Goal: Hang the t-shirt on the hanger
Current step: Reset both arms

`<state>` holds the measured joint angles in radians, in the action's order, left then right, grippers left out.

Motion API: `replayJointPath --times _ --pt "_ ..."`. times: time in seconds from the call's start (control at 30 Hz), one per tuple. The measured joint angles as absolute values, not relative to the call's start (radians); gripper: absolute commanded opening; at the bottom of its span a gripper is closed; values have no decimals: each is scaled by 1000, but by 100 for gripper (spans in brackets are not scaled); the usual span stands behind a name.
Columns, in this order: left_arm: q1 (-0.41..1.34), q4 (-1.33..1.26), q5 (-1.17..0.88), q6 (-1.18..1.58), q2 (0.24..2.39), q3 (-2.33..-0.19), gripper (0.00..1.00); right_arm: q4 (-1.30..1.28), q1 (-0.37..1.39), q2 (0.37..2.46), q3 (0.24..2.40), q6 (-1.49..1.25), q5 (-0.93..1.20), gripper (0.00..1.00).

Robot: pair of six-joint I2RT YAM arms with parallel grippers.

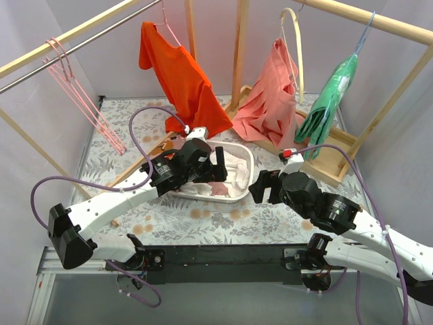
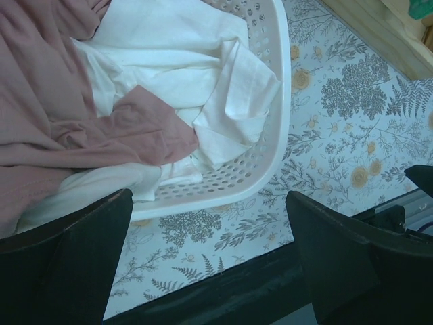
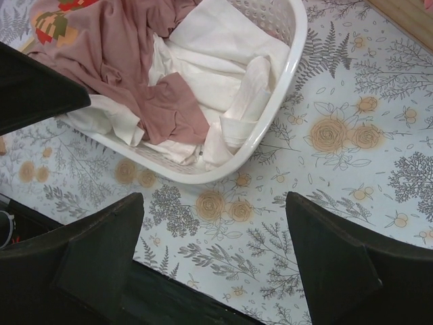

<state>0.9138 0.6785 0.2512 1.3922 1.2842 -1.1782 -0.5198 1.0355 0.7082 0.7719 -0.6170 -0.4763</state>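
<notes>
One orange t-shirt, one laundry basket

The t-shirt hangs on the hanger behind the basket.

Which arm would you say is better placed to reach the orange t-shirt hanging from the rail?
Left, probably: the open left gripper sits over the basket, nearer the t-shirt than the open right gripper.
</notes>
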Motion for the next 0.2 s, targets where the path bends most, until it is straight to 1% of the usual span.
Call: replayJointPath --times 0.2 --pt "918 700 248 1400 1246 -1178 98 -523 1036 717 772 -628 -477 94"
